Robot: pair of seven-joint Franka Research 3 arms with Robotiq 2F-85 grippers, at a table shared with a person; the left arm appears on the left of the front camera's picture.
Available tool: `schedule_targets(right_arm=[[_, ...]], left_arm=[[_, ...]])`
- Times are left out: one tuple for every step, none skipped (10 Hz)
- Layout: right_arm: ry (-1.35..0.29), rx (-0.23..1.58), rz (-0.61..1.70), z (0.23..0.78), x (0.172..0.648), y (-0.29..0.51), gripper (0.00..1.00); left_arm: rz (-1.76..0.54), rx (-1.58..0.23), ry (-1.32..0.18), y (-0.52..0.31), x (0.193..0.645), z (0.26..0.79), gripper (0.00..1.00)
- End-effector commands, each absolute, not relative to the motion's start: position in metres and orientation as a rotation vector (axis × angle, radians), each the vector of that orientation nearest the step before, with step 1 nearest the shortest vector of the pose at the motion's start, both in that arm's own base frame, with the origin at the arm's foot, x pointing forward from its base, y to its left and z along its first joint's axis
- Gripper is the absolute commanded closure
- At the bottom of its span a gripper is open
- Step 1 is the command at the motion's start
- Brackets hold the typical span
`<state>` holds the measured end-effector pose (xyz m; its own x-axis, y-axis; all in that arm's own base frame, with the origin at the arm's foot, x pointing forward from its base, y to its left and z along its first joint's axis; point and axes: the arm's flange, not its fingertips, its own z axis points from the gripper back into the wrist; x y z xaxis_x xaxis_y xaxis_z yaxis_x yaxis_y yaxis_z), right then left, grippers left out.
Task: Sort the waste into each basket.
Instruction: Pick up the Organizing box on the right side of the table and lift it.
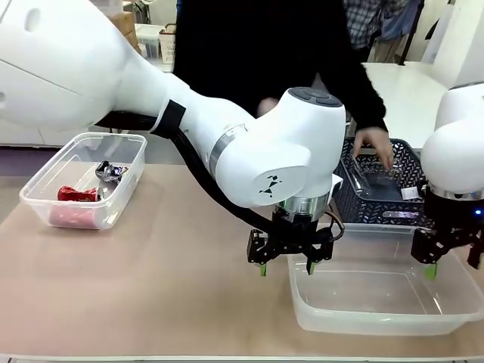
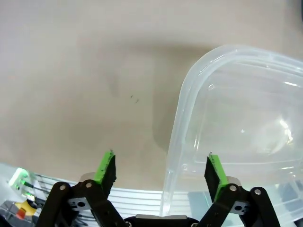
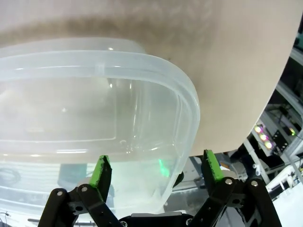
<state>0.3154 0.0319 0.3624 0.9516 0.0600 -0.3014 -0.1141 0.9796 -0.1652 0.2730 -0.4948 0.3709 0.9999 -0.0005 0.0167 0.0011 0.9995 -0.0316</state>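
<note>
Matte beige tabletop point(image 1: 151, 265), clear round-cornered plastic tub point(image 1: 363, 321), dark lattice crate point(image 1: 408, 162)

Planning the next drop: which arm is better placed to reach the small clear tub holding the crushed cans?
Left. The left end effector hangs at the large clear plastic tub's left rim, nearer the small clear plastic tub; the right end effector is at the opposite rim.
</note>
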Motion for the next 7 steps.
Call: schedule_targets(right_arm=[[0.28, -0.198, 0.112, 0.3386, 0.2726, 0.0207, 0.58], [0.296, -0.194, 0.119, 0.3372, 0.2709, 0.0211, 1.0], [0.304, -0.201, 0.118, 0.3365, 0.2706, 0.0223, 1.0], [0.307, -0.208, 0.125, 0.337, 0.2705, 0.0234, 1.0], [0.302, -0.205, 0.126, 0.3384, 0.2707, 0.0223, 0.86], [0.298, -0.199, 0.126, 0.3397, 0.271, 0.0211, 0.96], [0.296, -0.198, 0.126, 0.3397, 0.2709, 0.0209, 1.0]], left_arm=[[-0.045, -0.002, -0.015, -0.4968, 0.2717, 0.3751, 0.58], [-0.059, -0.008, -0.012, -0.4975, 0.2697, 0.3759, 1.0], [-0.062, -0.005, -0.022, -0.4965, 0.269, 0.3762, 1.0], [-0.061, -0.008, -0.018, -0.4953, 0.2681, 0.3751, 1.0], [-0.074, -0.01, 0.002, -0.4953, 0.2678, 0.3742, 0.85], [-0.068, 0.008, -0.003, -0.4953, 0.268, 0.3741, 0.95], [-0.065, 0.016, -0.007, -0.4944, 0.2671, 0.3752, 1.0]])
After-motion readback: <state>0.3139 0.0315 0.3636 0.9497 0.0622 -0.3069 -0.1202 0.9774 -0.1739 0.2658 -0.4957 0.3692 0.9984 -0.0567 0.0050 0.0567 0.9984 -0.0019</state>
